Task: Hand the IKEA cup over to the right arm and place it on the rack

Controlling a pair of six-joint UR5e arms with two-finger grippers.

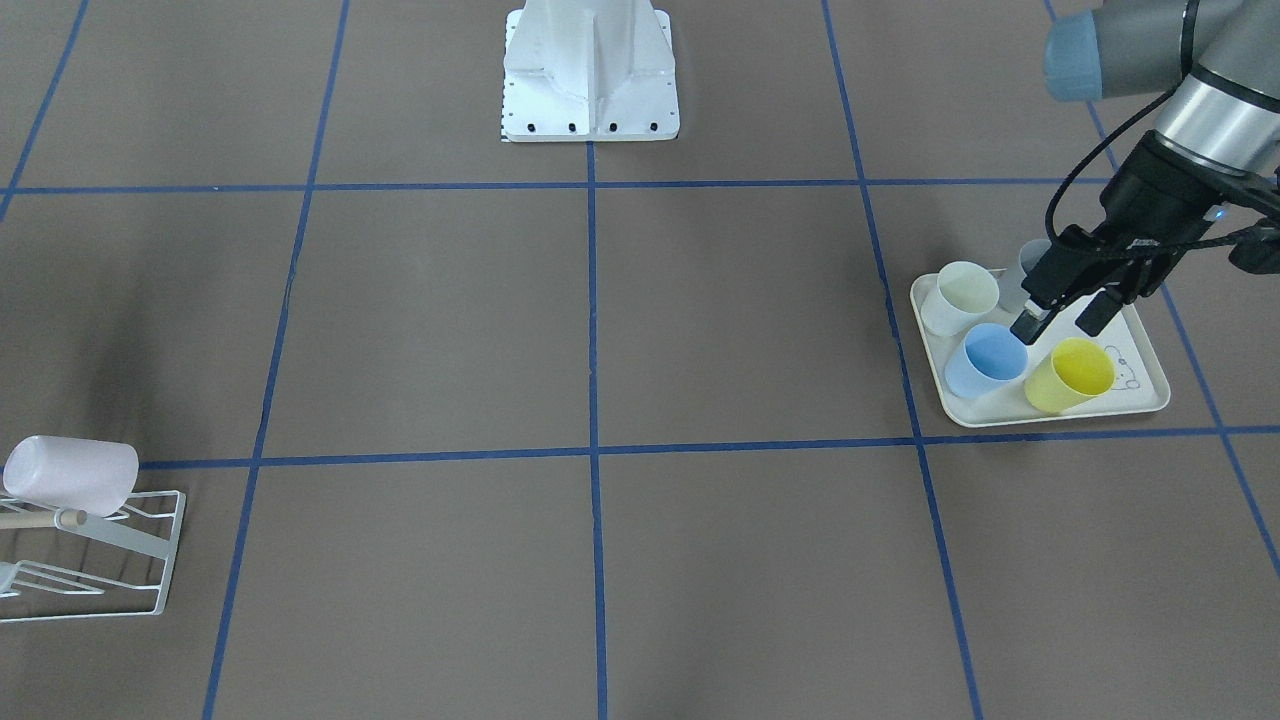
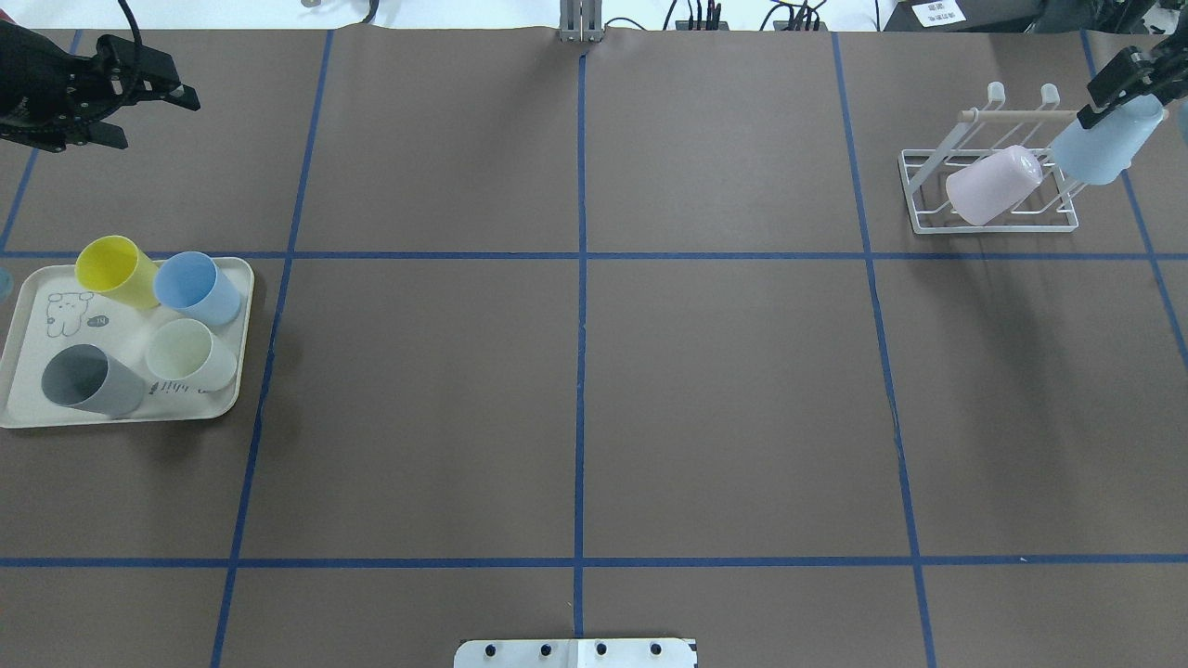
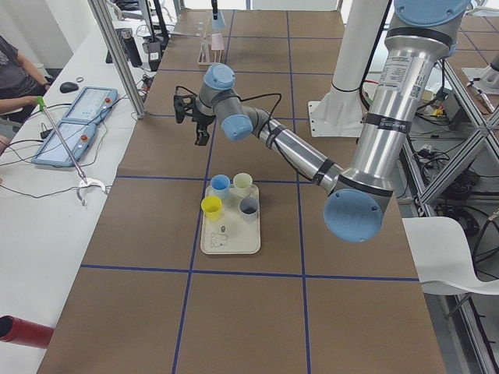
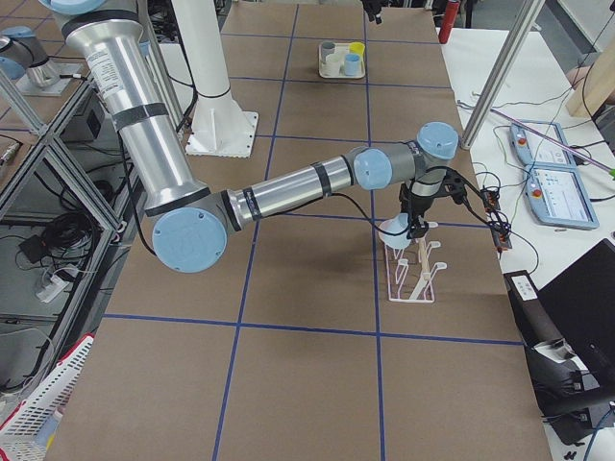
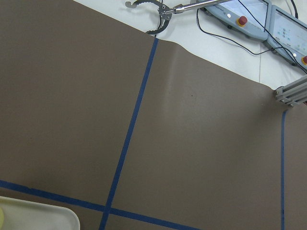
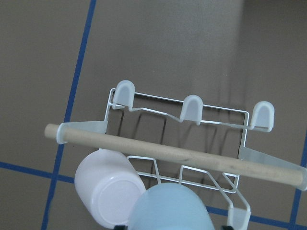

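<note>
A: What is sitting on the rack?
B: A lilac cup is leaning at its lower-left corner, base facing the camera, just below the wooden rod crossing it.
A: And the pale blue cup?
B: It is overlapping the lilac cup's right side, covering the rack's near wires

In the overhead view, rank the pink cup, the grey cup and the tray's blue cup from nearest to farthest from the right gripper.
1. Pink cup, on the rack right beside the right gripper, which holds a pale-blue cup.
2. Blue cup, far off on the left, at the tray's far inner corner.
3. Grey cup, at the tray's near outer corner, farthest.
</note>
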